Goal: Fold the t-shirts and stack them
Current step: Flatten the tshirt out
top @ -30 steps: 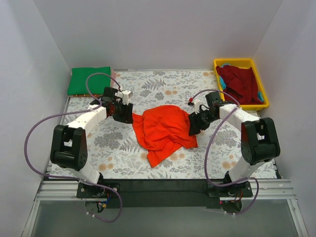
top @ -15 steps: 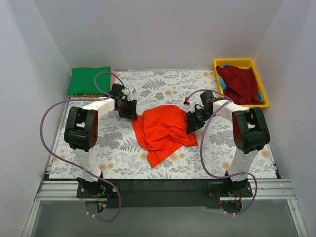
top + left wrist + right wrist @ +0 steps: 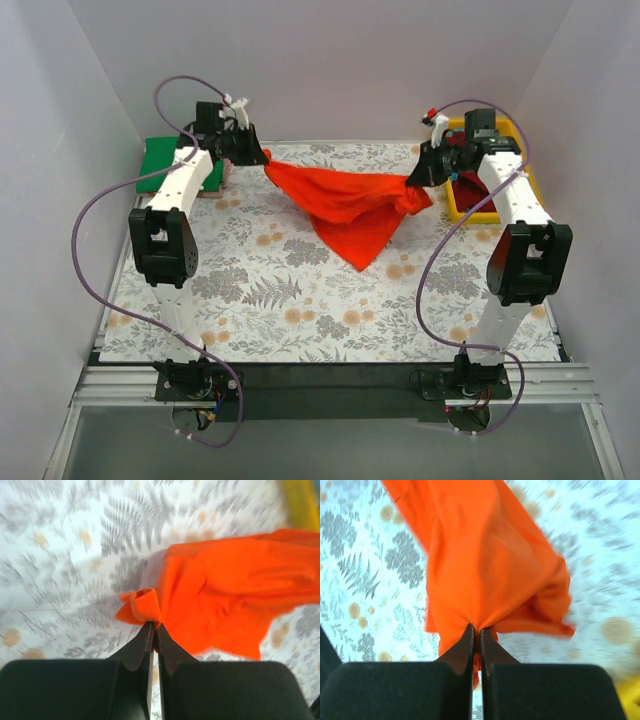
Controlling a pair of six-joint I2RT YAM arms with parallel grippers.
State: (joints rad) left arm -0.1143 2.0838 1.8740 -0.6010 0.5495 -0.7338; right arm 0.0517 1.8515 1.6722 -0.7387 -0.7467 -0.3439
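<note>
The bright orange-red t-shirt (image 3: pixel 345 200) hangs in the air, stretched between both arms over the far half of the table. My left gripper (image 3: pixel 262 157) is shut on its left edge, seen as a curled hem (image 3: pixel 142 607) at my left gripper (image 3: pixel 153 626). My right gripper (image 3: pixel 415 180) is shut on a bunched fold of the orange-red t-shirt (image 3: pixel 485 575), pinched where the right gripper (image 3: pixel 476 630) closes. The shirt's lower corner droops toward the table. A green t-shirt (image 3: pixel 160 163) lies folded at the far left, partly behind the left arm. A dark red t-shirt (image 3: pixel 478 190) lies in the tray, mostly behind the right arm.
A yellow plastic tray (image 3: pixel 458 207) stands at the far right corner against the wall. The floral tablecloth (image 3: pixel 300 300) covers the table. White walls close in the left, right and far sides. Purple cables loop from both arms.
Both grippers have shut on the orange-red t-shirt and lifted it off the table, moving up, outward and toward the far side, so the crumpled shirt now hangs stretched between them.
</note>
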